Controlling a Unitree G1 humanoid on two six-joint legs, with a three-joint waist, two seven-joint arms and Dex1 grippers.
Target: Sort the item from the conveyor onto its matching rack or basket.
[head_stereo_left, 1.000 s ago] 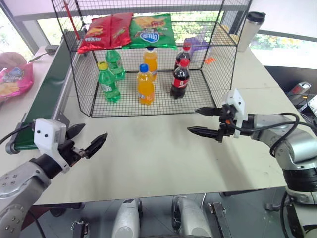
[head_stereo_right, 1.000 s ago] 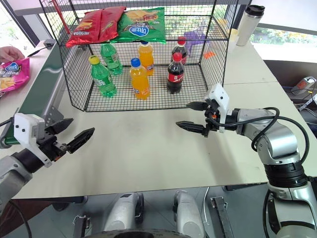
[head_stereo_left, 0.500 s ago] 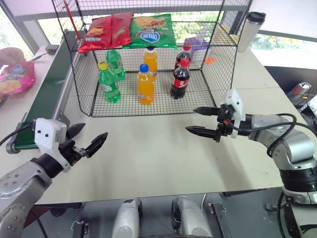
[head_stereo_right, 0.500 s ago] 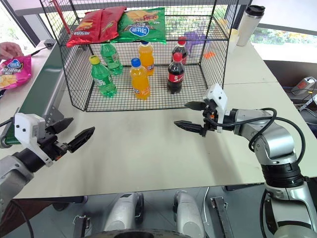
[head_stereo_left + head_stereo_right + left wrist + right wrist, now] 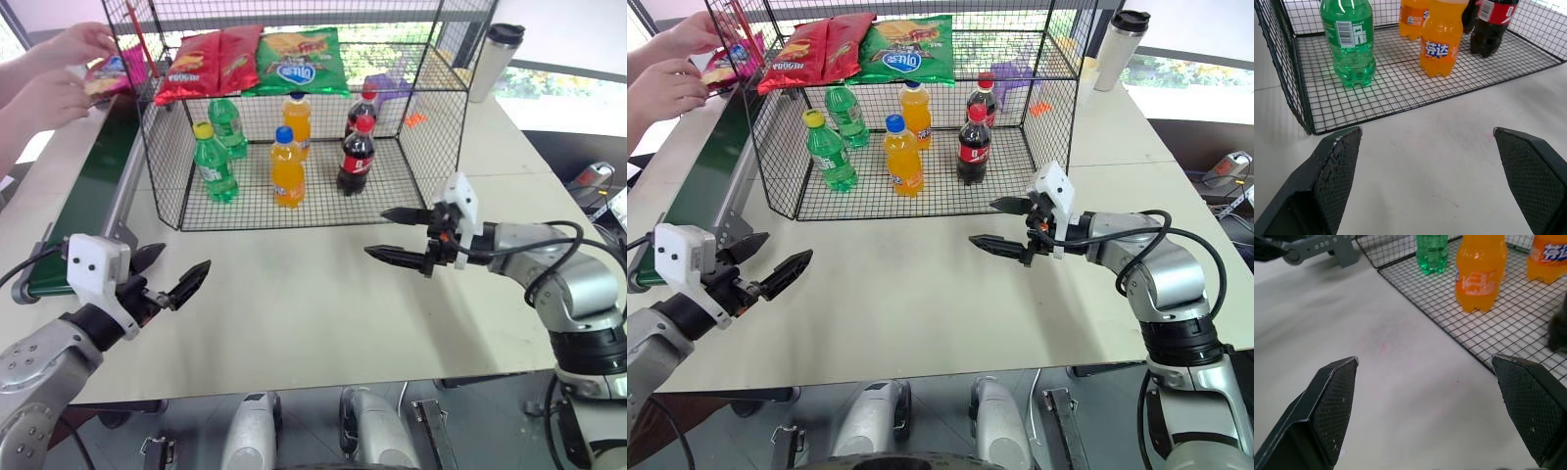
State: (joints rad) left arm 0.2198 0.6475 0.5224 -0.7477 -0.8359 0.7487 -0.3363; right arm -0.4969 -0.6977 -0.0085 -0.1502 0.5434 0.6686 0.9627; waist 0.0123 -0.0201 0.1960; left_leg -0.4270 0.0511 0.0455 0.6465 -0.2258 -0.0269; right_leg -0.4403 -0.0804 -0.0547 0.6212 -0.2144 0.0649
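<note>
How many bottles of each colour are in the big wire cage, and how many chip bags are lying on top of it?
Green bottles: 2
Orange bottles: 2
Dark cola bottles with red caps: 2
Red chip bags on the top tier: 2
Green chip bag on the top tier: 1
Total: 9

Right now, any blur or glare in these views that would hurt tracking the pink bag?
Left eye view: the pink chip bag in the person's hands looks smeared, and the windows behind the rack are blown out. Right wrist view: the dark cola bottle at the frame edge is soft. Left wrist view: bottles crisp.
</note>
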